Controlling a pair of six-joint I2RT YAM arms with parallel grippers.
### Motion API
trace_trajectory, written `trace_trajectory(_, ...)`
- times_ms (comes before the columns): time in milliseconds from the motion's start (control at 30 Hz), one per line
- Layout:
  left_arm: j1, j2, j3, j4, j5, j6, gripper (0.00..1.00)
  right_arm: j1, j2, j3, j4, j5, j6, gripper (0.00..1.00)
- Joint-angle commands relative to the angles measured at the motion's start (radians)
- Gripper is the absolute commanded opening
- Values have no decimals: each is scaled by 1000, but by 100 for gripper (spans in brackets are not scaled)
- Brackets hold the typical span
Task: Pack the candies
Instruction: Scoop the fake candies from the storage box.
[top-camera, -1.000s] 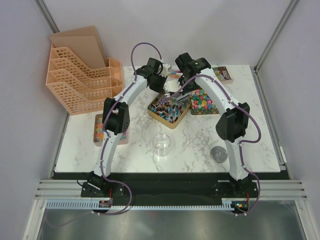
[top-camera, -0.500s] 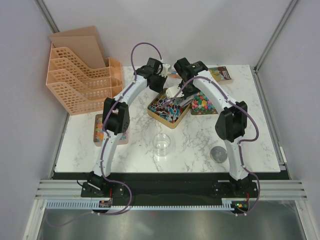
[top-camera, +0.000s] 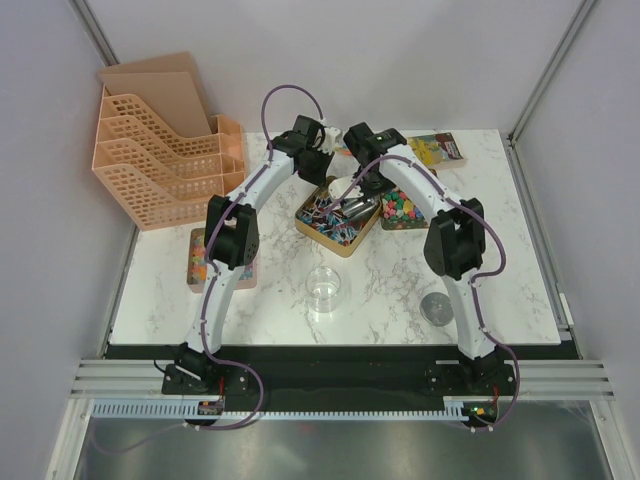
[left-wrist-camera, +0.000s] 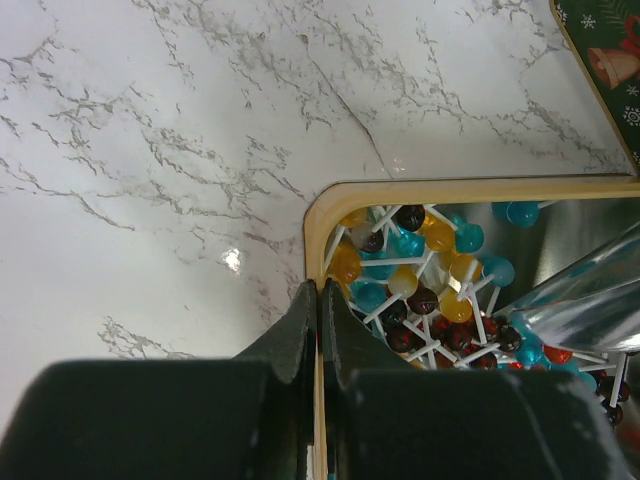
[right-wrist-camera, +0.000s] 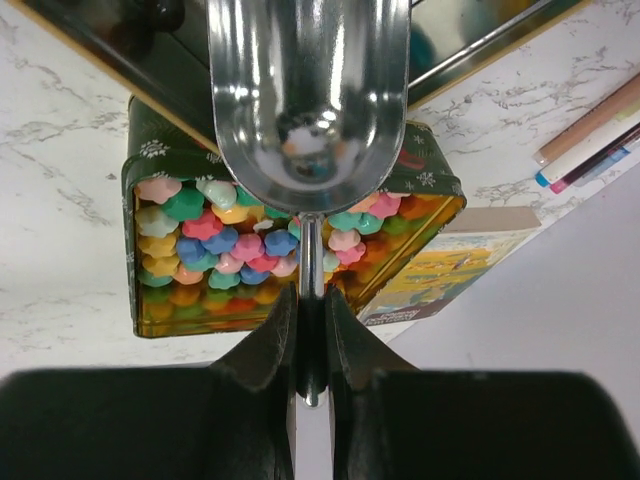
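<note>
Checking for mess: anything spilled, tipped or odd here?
Nothing stands out. The gold tin and green tin sit flat with the candies inside, none loose on the marble; the left end effector grips the gold tin's rim, the right end effector holds a scoop.

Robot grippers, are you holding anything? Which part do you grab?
The right gripper pinches a metal scoop by its thin handle. The left gripper is clamped on the rim of the gold tin, near its corner.

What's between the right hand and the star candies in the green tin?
The metal scoop: the right hand clamps its handle, and in right wrist view its bowl sits in front of the star candies in the green tin.
</note>
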Motion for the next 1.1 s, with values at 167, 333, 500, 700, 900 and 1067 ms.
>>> trace_trajectory(167, 1, -19, -20, -13, 31, 12, 2, 21, 88, 51, 32, 28, 70, 0)
trace_trajectory(333, 1, -16, -20, -11, 34, 8, 2, 44, 90, 43, 84, 43, 64, 0)
trace_trajectory(500, -2, -14, -16, -8, 34, -5, 2, 81, 90, 50, 107, 51, 52, 0)
trace_trajectory(700, -2, -13, -14, -6, 34, -8, 2, 108, 88, 20, 130, 40, 49, 0)
trace_trajectory(900, 0, -8, -11, -5, 39, -8, 2, 122, 91, -7, 158, 11, 38, 0)
trace_trajectory(1067, 0, -6, -13, -3, 40, -6, 2, 124, 90, -35, 182, -27, 67, 0)
